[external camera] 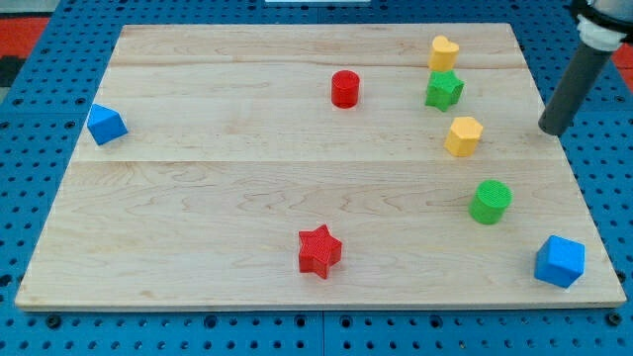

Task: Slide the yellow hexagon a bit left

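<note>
Tip (553, 130) right of yellow hexagon (463, 135)

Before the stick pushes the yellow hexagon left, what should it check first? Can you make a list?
1. My tip is on the hexagon's right side: ok.
2. Tip touching the yellow hexagon: not ok, there is still a gap.
3. Tip level with the hexagon for a straight push: ok, about level.
4. Board left of the hexagon free: ok, the red cylinder sits farther left and higher.
5. Green star and green cylinder clear of the path: ok, one above, one below.
</note>
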Action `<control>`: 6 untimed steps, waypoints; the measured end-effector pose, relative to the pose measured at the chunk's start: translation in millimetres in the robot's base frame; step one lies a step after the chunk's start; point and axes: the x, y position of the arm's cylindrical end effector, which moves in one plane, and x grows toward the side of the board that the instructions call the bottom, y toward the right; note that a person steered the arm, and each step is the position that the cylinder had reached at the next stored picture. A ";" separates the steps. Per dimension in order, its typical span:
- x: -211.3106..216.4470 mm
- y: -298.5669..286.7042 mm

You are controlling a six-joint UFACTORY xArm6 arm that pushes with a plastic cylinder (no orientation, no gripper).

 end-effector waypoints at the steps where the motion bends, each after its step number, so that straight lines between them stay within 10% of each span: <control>1: 0.0 -12.3; 6: 10.5 -82.6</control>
